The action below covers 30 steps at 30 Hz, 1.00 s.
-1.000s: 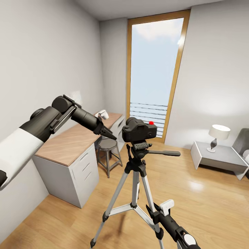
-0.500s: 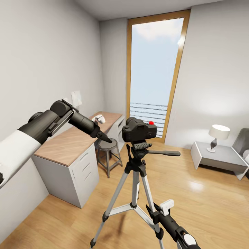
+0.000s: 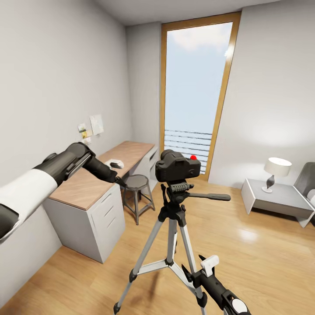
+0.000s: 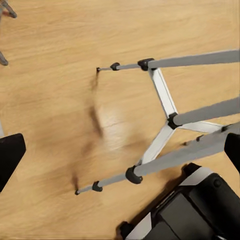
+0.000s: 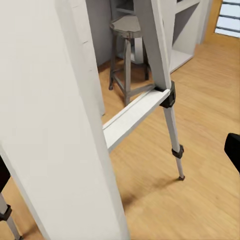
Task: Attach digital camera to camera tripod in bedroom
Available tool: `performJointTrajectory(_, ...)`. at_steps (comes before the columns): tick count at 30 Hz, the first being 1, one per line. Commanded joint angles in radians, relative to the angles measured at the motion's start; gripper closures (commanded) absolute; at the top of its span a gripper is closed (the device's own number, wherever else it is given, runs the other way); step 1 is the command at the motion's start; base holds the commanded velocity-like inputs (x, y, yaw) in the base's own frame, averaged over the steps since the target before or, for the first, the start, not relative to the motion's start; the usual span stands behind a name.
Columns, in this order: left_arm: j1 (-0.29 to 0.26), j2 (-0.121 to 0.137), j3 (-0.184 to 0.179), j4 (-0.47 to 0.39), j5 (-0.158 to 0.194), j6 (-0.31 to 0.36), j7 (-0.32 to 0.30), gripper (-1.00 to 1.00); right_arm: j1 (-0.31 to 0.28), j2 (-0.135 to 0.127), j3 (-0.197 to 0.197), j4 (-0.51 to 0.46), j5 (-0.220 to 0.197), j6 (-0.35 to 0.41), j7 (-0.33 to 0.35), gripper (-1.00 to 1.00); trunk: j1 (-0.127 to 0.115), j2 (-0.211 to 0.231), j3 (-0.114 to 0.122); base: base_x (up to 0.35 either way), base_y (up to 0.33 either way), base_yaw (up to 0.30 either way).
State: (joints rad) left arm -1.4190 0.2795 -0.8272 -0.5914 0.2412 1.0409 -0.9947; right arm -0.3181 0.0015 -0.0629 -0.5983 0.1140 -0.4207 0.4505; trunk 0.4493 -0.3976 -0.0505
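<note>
Black camera [image 3: 177,166] with red button sits upright atop silver tripod [image 3: 171,245], right of left gripper [image 3: 117,180], above right gripper [image 3: 192,273].

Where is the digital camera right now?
In the head view, the digital camera sits atop the camera tripod at centre frame, before the tall window, right of the stool.

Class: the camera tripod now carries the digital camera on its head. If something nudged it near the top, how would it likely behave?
The camera tripod looks top-heavy under the digital camera, so it may tip. Its thin legs look light and might slide on the glossy wood floor.
</note>
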Motion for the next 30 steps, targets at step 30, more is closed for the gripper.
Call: performJointTrajectory(30, 0.007, -0.171, 0.0, 0.498, 0.018, -0.228, 0.396, -1.0, 0.002, -0.036, -0.003, 0.156, 0.01, -0.248, 0.01, -1.0, 0.001, -0.002, -0.002, 0.0, 0.0, 0.0)
